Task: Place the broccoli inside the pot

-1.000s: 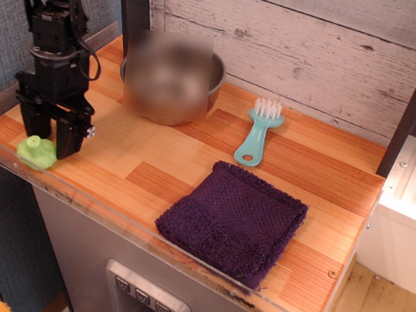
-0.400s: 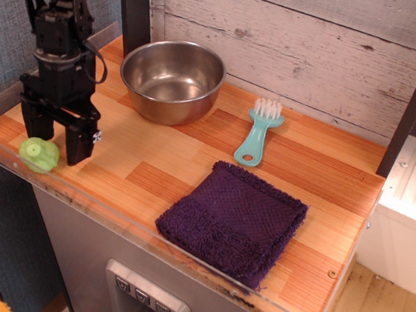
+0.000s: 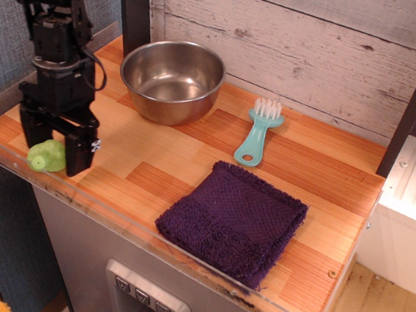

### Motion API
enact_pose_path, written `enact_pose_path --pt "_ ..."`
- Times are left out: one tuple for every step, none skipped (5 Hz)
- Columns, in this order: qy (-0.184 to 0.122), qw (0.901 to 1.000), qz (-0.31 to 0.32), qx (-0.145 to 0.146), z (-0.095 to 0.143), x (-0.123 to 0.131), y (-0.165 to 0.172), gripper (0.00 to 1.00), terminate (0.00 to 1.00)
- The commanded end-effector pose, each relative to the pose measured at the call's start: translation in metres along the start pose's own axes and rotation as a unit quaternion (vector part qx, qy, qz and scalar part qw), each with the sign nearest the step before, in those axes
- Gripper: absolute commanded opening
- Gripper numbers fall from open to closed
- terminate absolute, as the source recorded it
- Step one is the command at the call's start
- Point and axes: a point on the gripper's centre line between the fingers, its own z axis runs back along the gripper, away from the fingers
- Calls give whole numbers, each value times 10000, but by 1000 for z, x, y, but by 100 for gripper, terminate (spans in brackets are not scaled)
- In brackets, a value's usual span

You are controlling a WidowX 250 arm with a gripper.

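Observation:
The broccoli point(image 3: 45, 157), a small lime-green toy floret, lies near the front left corner of the wooden counter. My black gripper point(image 3: 54, 156) is lowered over it with the fingers spread, one on each side of the floret. The jaws stand apart and do not visibly press on it. The pot point(image 3: 172, 80), a shiny steel bowl, stands empty at the back left, well behind and to the right of the gripper.
A teal brush point(image 3: 258, 134) lies right of the pot. A folded purple cloth point(image 3: 234, 220) lies at the front middle. A clear plastic lip point(image 3: 112, 217) runs along the counter's front edge, and a wooden plank wall stands behind.
The gripper has come slightly forward, so that the broccoli now sits between its fingers. The floret has shifted a little to the right.

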Motion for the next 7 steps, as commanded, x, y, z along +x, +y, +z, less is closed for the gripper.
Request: enact_pose_path --pt "-125 9998 141 1 11 -3 11 0 0" --pt "1 9999 144 -49 7 0 12 0 0" --pt "-55 10000 14 -32 15 8 5 0 0" --pt "-771 9966 -251 147 61 35 -20 0 0" --pt "-1272 9905 -321 403 105 68 -35 0 0" --pt "-1430 9880 -382 443 119 105 -42 0 0" --pt "-1395 9887 -370 415 113 147 -44 0 0"
